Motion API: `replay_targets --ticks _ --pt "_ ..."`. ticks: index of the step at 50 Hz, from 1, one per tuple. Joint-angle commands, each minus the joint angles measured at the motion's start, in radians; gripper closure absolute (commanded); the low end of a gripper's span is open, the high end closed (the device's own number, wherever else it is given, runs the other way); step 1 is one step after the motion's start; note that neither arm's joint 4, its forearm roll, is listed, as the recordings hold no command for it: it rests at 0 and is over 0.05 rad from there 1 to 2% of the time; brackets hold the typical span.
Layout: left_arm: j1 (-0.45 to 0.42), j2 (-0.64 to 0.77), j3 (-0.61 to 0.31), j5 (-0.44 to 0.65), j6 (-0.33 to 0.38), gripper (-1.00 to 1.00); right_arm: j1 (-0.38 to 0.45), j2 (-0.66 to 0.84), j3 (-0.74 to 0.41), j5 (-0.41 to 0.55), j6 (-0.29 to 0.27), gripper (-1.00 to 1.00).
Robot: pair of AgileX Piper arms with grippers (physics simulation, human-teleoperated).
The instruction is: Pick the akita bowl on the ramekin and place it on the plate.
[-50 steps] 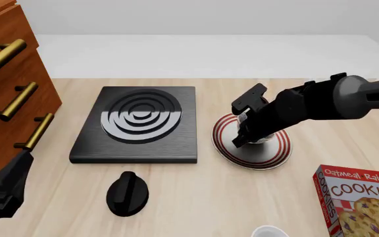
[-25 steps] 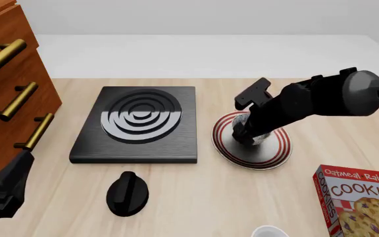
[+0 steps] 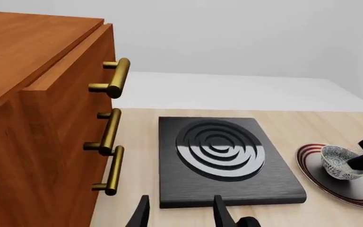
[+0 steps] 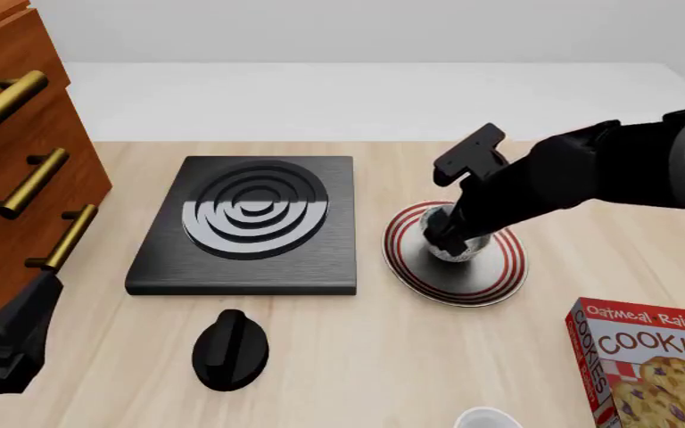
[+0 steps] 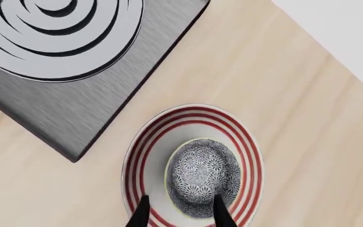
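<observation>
The speckled grey akita bowl [image 5: 202,177] sits upright in the middle of the red-ringed white plate [image 5: 143,146]. The front view shows the bowl [image 4: 466,251] partly hidden by my right arm, with the plate [image 4: 491,281] beside the stove. My right gripper [image 5: 180,215] is open just above the bowl's near side and holds nothing; it is seen as [image 4: 442,235] from the front. The white ramekin [image 4: 485,417] peeks in at the front edge. My left gripper [image 3: 180,216] is open and empty at the near left [image 4: 15,343]. The left wrist view also catches the bowl [image 3: 336,160].
A black stove plate [image 4: 247,223] with silver rings lies left of the plate, and a black knob [image 4: 229,349] lies in front of it. A wooden drawer cabinet [image 4: 21,152] with brass handles fills the left. A cookies box [image 4: 652,361] is at the near right.
My right arm has risen and is still over the bowl. The bowl stays on the plate. The left arm has not moved.
</observation>
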Motion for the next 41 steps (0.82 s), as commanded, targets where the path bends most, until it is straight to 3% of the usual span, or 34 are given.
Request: replay_targets --ticks 1,11,23,27,33,41 --pt "-0.001 -0.003 0.001 0.002 -0.002 -1.0 0.007 -0.105 0.031 0.028 0.028 -1.0" --pt "-0.004 -0.005 -0.002 0.004 -0.004 -1.0 -0.018 -0.221 0.075 0.034 0.046 -1.0" --pt "-0.003 -0.005 0.0 0.001 -0.006 -1.0 -0.032 -0.388 0.145 -0.012 0.117 -1.0" --pt "0.0 -0.009 0.0 0.004 -0.007 -1.0 -0.04 -0.47 0.176 -0.057 0.166 -1.0" --pt "0.0 -0.016 0.0 0.01 -0.008 -1.0 -0.063 -0.574 0.243 -0.121 0.191 -1.0" --pt "-0.003 -0.018 0.0 0.012 -0.011 -1.0 -0.105 -0.751 0.319 -0.123 0.24 -1.0"
